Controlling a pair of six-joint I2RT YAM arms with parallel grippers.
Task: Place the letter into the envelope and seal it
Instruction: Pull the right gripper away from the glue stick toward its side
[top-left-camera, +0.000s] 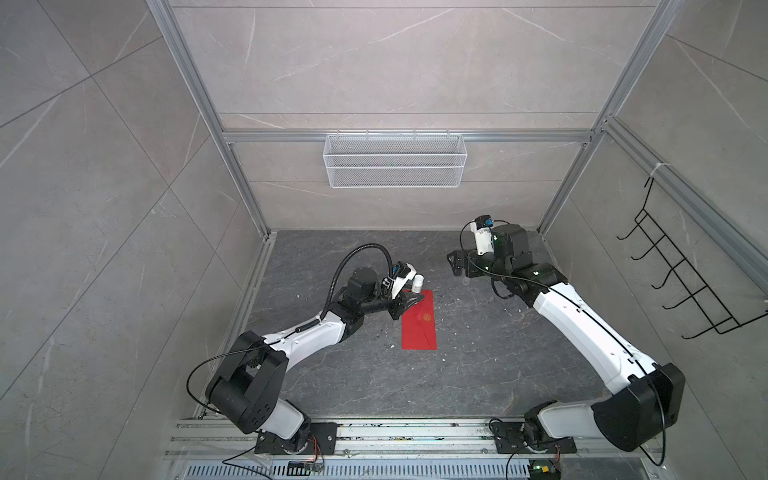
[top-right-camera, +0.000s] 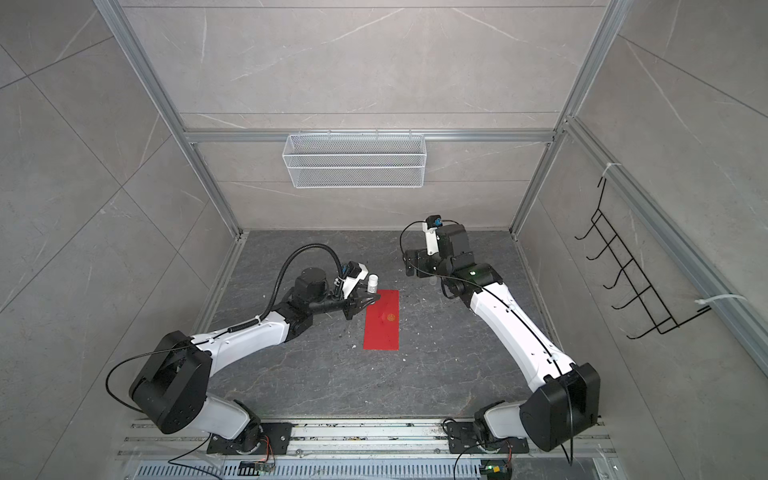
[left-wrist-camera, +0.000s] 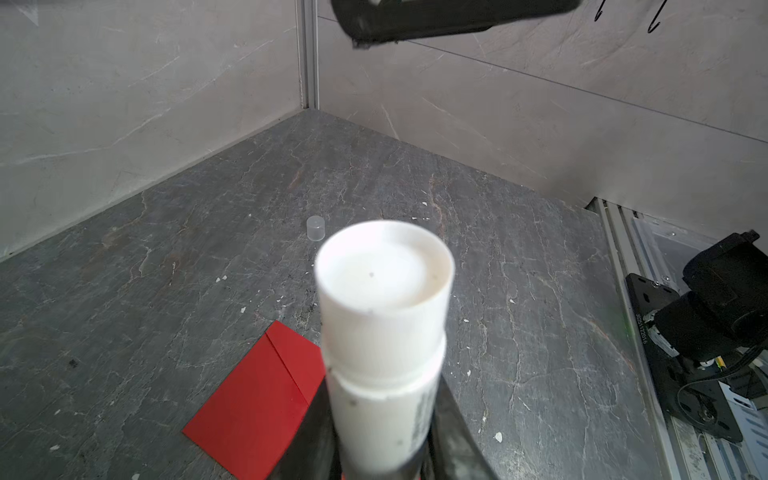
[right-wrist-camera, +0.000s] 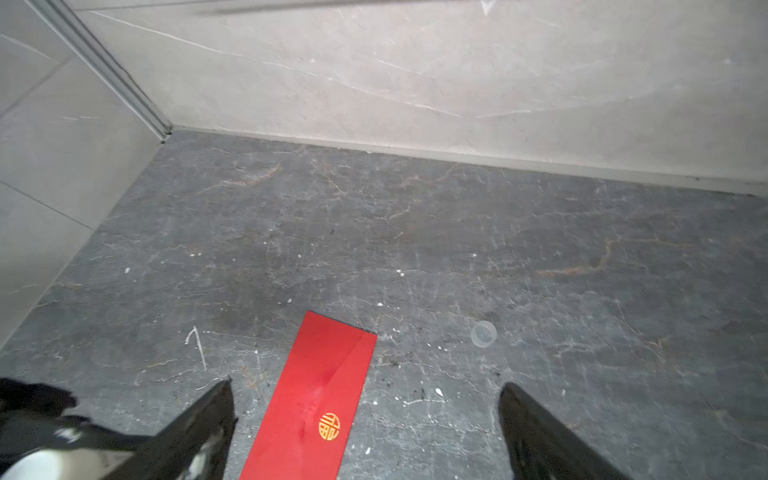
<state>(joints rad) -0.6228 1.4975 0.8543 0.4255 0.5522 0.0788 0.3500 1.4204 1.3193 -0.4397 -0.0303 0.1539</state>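
The red envelope (top-left-camera: 419, 322) (top-right-camera: 382, 322) lies flat on the dark floor, its flap folded down and the gold emblem (right-wrist-camera: 329, 426) facing up. The letter does not show in any view. My left gripper (top-left-camera: 406, 301) (top-right-camera: 368, 301) (left-wrist-camera: 382, 419) is shut on a white glue stick tube (top-left-camera: 418, 284) (left-wrist-camera: 384, 291) that stands upright over the envelope's far left corner. My right gripper (top-left-camera: 454, 262) (top-right-camera: 409, 264) (right-wrist-camera: 365, 388) hangs open and empty, off to the far right of the envelope (right-wrist-camera: 320, 399) and apart from it.
A small clear cap (left-wrist-camera: 315, 228) (right-wrist-camera: 483, 333) stands on the floor to the right of the envelope's far end. A white mesh basket (top-left-camera: 395, 160) hangs on the back wall and a black wire rack (top-left-camera: 681, 274) on the right wall. White flecks dot the floor.
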